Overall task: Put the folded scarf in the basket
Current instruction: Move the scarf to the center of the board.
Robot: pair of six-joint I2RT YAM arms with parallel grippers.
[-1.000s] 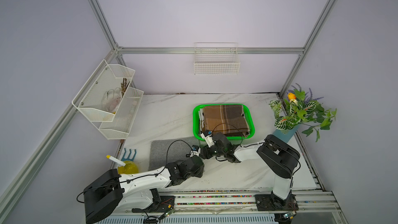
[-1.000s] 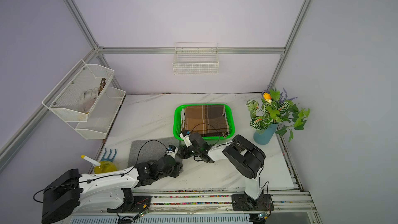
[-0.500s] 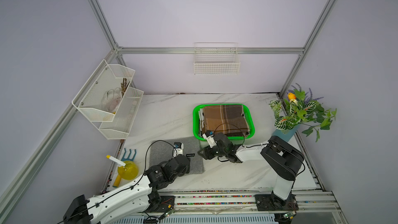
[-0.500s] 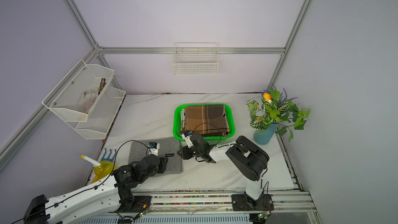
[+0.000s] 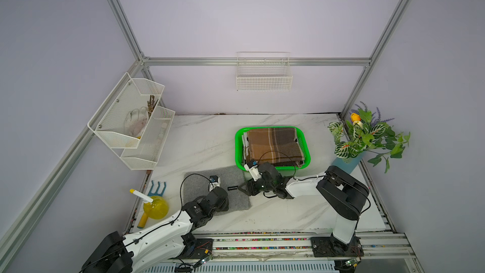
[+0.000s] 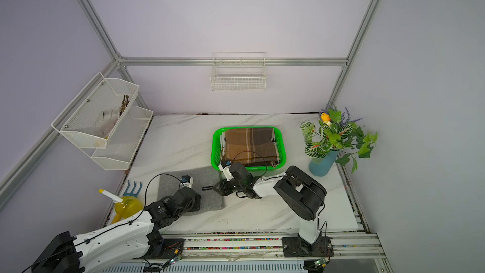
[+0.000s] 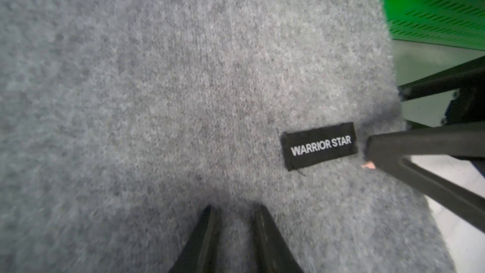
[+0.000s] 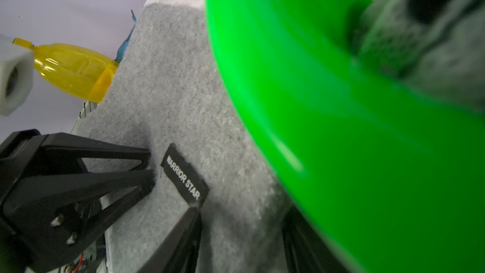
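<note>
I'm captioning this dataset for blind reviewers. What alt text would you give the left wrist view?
A grey scarf fills the frame, bearing a black label reading WARRIOR STAR. The left gripper meets the fabric, fingertips close together; the right gripper reaches in with one fingertip at the scarf's edge beside the label. The green basket shows beyond the scarf.

Grey folded scarf [image 5: 196,190], lying flat — green basket [image 5: 238,151] just beside, upright
</note>
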